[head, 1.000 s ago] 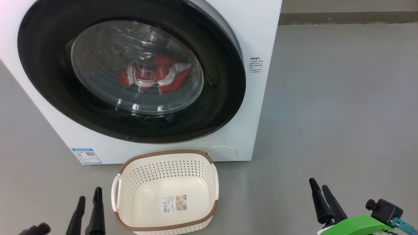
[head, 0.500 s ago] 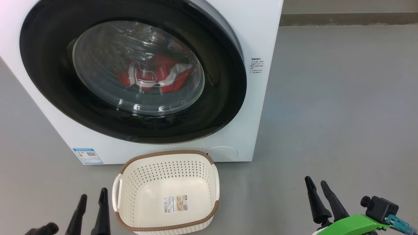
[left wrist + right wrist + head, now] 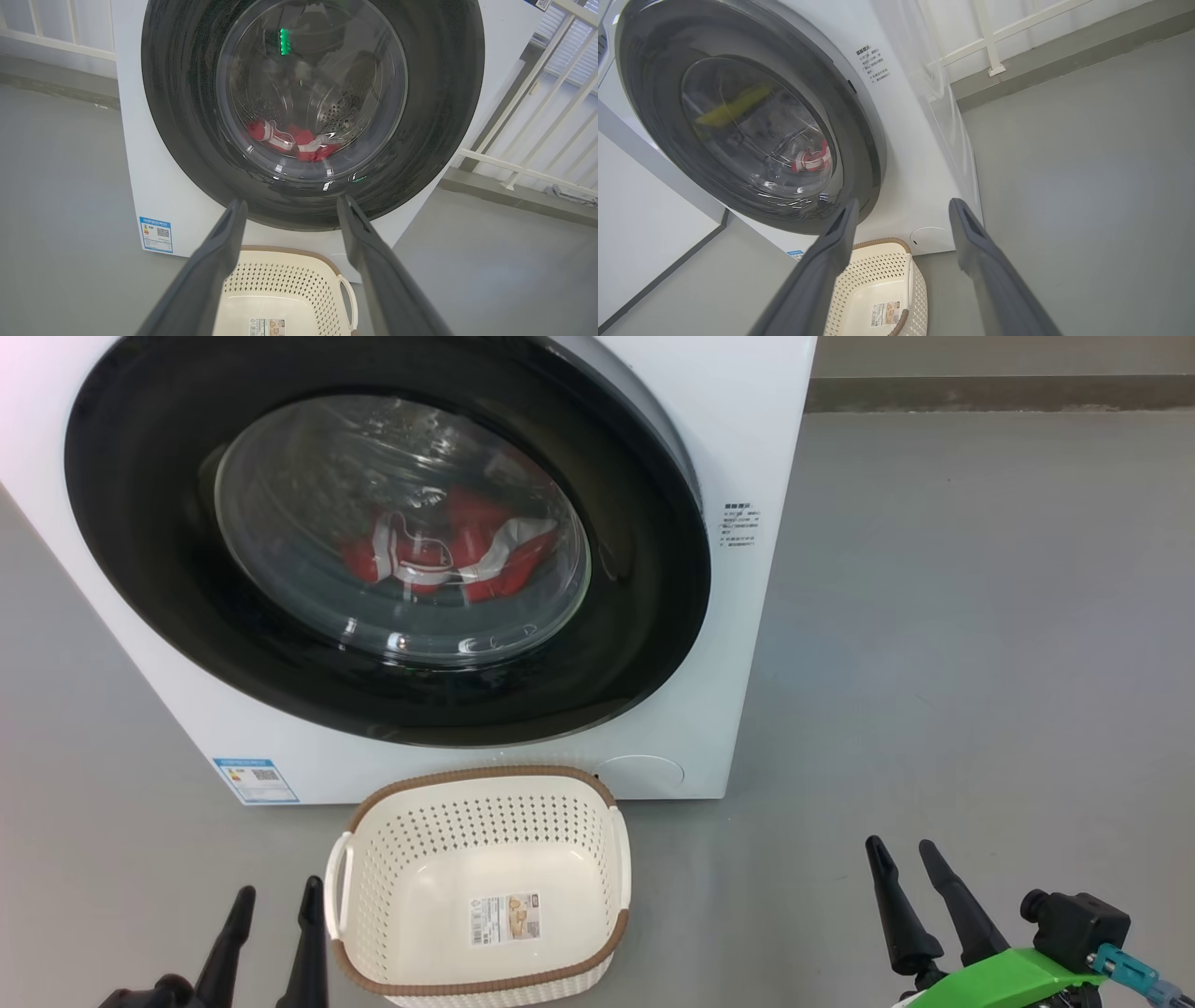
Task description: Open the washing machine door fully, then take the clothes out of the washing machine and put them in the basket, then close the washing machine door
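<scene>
The washing machine [image 3: 747,663] stands on a grey floor [image 3: 952,635], and its door [image 3: 644,644] is closed flat against the white front, the black rim ringing the clear glass bowl. Through the glass the clothes [image 3: 439,555] lie inside the drum, a red heap with white striped bands low in the middle. A blue label [image 3: 256,779] sits at the lower left corner of the front, and a round cap [image 3: 640,775] at the lower right. The basket [image 3: 485,775] stands on the floor just in front of the machine, below the door, with nothing in it but a sticker [image 3: 505,918] on its bottom. The left gripper [image 3: 280,889] hangs at the lower left, just beside the basket's left handle, its two dark fingers apart and holding nothing. The right gripper [image 3: 899,845] is at the lower right, well apart from the basket, its fingers also spread and bare, with a green part [image 3: 999,975] on the arm behind them. In the left wrist view the fingers frame the bottom of the door rim and the basket's far edge; in the right wrist view they frame the machine's lower right corner.
</scene>
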You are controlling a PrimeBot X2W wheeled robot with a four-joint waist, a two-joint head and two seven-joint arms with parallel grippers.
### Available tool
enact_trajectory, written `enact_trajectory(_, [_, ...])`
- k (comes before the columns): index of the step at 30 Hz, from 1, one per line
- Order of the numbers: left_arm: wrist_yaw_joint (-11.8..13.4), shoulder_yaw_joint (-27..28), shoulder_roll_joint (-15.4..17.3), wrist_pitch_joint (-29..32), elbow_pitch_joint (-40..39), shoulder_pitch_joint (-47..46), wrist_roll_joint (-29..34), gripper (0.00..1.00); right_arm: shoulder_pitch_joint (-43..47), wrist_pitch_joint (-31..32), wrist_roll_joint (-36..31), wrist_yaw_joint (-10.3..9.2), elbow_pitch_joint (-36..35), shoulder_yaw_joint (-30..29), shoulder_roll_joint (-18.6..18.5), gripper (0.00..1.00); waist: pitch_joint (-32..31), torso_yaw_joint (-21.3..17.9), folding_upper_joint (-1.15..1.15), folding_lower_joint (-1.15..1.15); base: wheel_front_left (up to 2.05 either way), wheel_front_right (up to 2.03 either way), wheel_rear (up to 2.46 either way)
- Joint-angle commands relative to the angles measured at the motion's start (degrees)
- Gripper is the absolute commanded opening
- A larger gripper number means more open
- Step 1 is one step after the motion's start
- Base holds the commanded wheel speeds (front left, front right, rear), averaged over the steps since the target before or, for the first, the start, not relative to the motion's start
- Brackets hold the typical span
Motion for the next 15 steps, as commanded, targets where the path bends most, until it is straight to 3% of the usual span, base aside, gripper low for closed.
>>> enact_trajectory(1, [-0.1,1.2,1.4,-0.9,-1.9,-0.7,2.0,1.00,0.0,-1.0,-2.2,0.07,-1.7,1.7,-0.6,1.00,0.0,0.0,0.00,0.00,0.00,0.00,0.00])
enact_trajectory(15, [-0.2,0.4,2.1,-3.4,-2.5,-0.1,10.0,1.00,1.2,-3.5,-11.6,0.08,-2.2,1.4,-0.6,1.00,0.5,0.3,0.00,0.00,0.00,0.00,0.00])
